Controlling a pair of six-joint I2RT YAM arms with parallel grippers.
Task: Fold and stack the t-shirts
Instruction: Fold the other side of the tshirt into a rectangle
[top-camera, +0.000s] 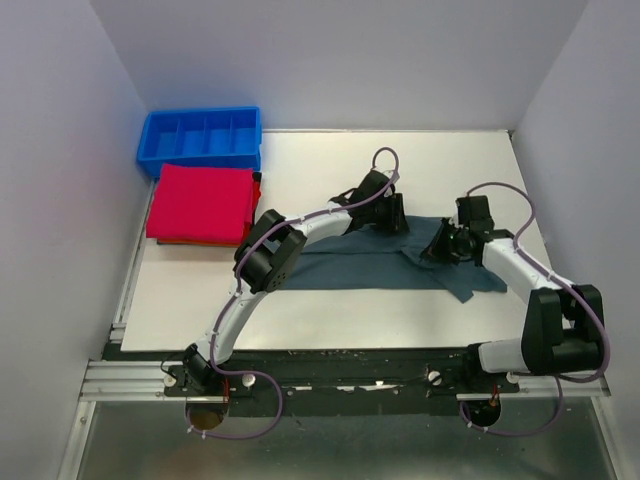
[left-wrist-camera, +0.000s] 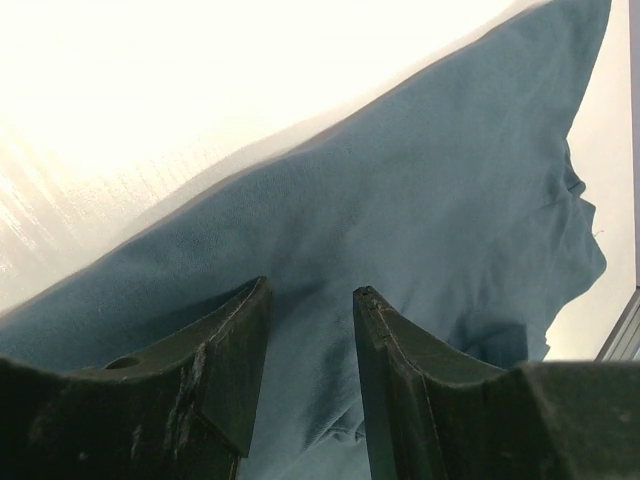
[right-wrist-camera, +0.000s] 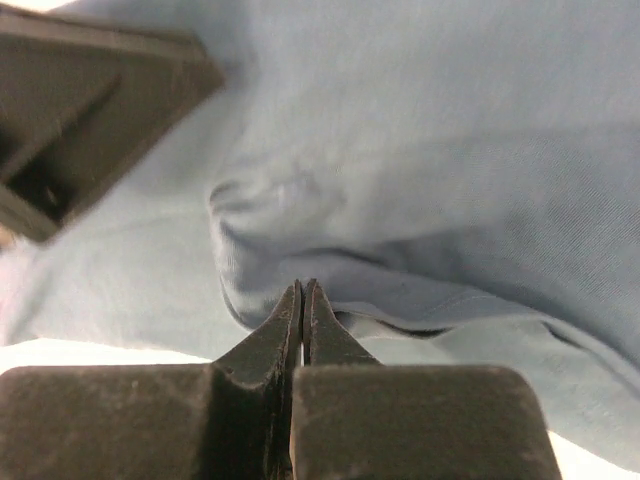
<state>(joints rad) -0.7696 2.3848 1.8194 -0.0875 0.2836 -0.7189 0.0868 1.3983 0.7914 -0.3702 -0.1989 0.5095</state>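
A blue-grey t-shirt (top-camera: 370, 265) lies spread across the middle of the table, bunched at its far right part. My left gripper (top-camera: 388, 215) stands over the shirt's far edge. In the left wrist view the left gripper (left-wrist-camera: 310, 290) is open, with the shirt (left-wrist-camera: 420, 180) between and under its fingers. My right gripper (top-camera: 437, 250) is at the shirt's right part. In the right wrist view the right gripper (right-wrist-camera: 303, 285) is shut, its tips pinching a raised fold of the shirt (right-wrist-camera: 420, 150). A folded red t-shirt (top-camera: 200, 203) lies on a stack at the far left.
A blue compartment bin (top-camera: 200, 138) stands at the back left, just behind the red stack. The white table (top-camera: 330, 320) shows in front of the shirt. Part of the left arm's dark gripper body (right-wrist-camera: 80, 110) shows at the upper left of the right wrist view.
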